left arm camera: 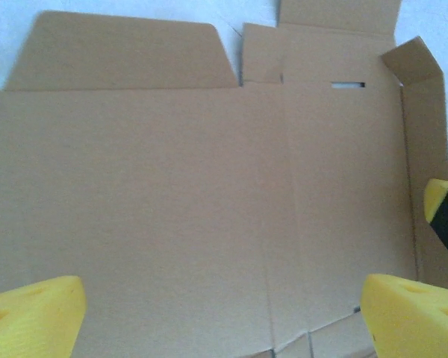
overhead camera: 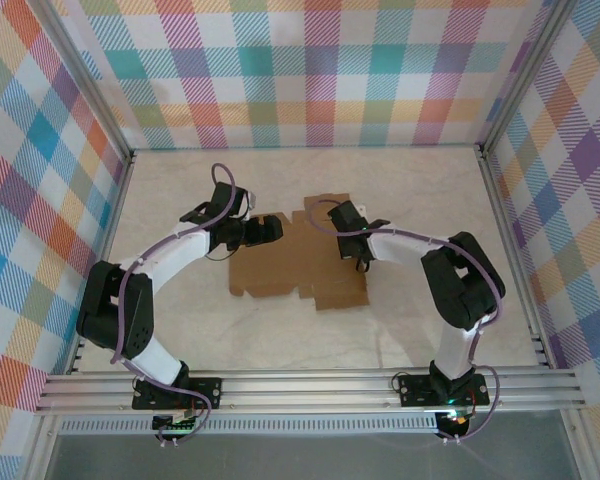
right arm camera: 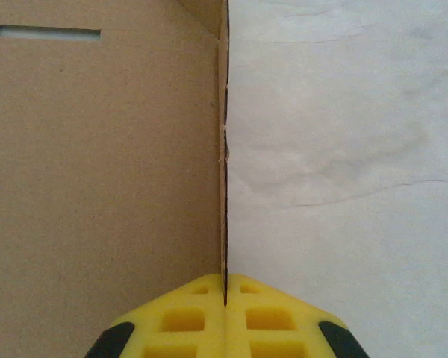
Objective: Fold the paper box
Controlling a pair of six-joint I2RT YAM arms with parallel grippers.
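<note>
1. Because the right pincer [right arm camera: 225, 297], its blocky yellow fingers [right arm camera: 187, 321] pressed together, grips the thin edge of a narrow brown cardboard side flap [left arm camera: 425, 164], that flap stands upright from the sheet.
2. The left pincer [left arm camera: 222, 302] hangs wide apart, holding nothing, low over the middle panel, with bare cardboard between its tips.
3. Both work on the paper box [overhead camera: 300, 270], a plain, matte brown die-cut cardboard sheet. It lies mostly flat near the middle of the pale marbled surface [overhead camera: 280, 340], between the two arms.
4. The step in hand, as I judge it, is raising the first side wall along its crease. Folding looks to be at an early stage, since the other panels lie flat.
5. The next move likely calls for the left pincer to press the base panel down near the crease, or to lift an adjoining flap, while the right one holds the wall vertical.
6. The sheet looks clean and unmarked, with scored fold lines, a long flap [left arm camera: 119, 52] with rounded corners on the far edge, and a small rectangular slot [left arm camera: 348, 85]. A corner tab [left arm camera: 411, 60] by the raised wall is bent up.
</note>
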